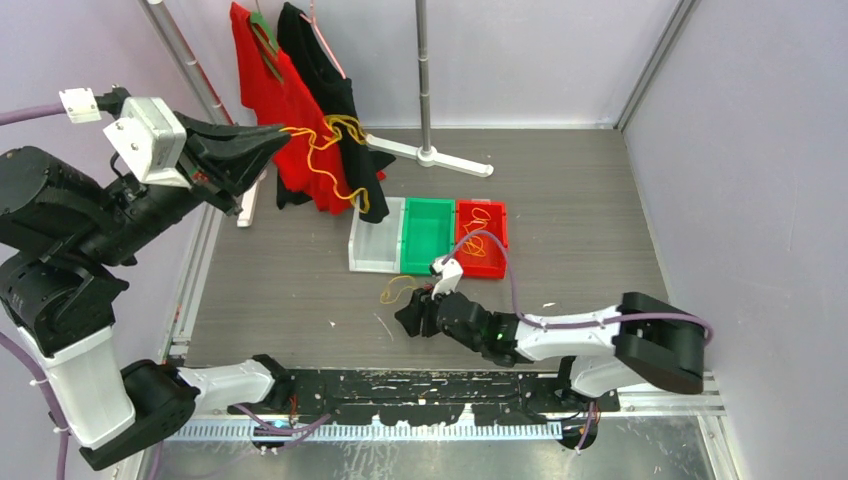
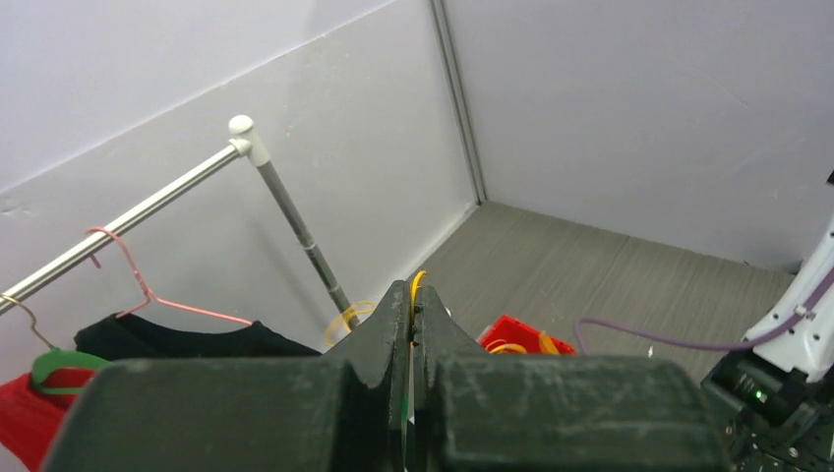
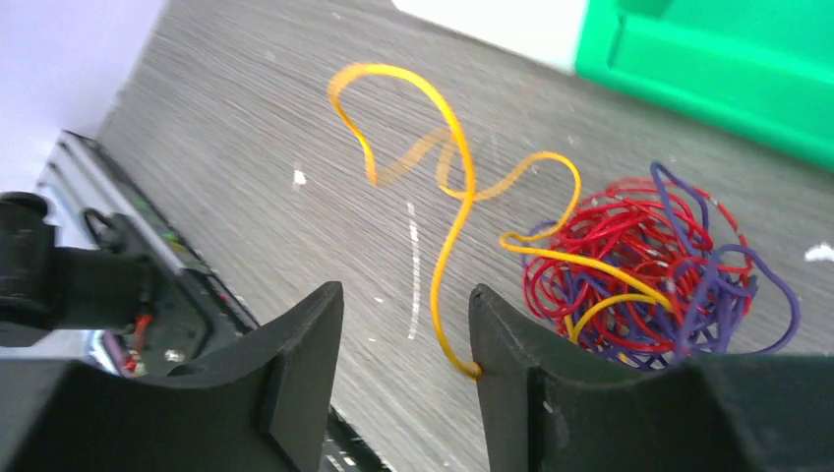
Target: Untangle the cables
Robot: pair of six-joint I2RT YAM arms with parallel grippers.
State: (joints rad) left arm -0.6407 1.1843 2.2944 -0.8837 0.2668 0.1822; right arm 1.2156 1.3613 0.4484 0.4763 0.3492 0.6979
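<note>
by three bins [image 1: 427, 232], one cable wad [image 3: 639, 275]

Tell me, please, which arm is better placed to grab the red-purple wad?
Probably right: the right hand, open, sits beside the wad; the left hand is raised, shut on a yellow cable.

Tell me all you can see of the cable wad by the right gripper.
The wad is a loose ball of thin glossy red and purple wires lying on the grey table near a green bin. A yellow wire threads through it and loops out, arching off the table. That strand meets one finger of the open right gripper.
</note>
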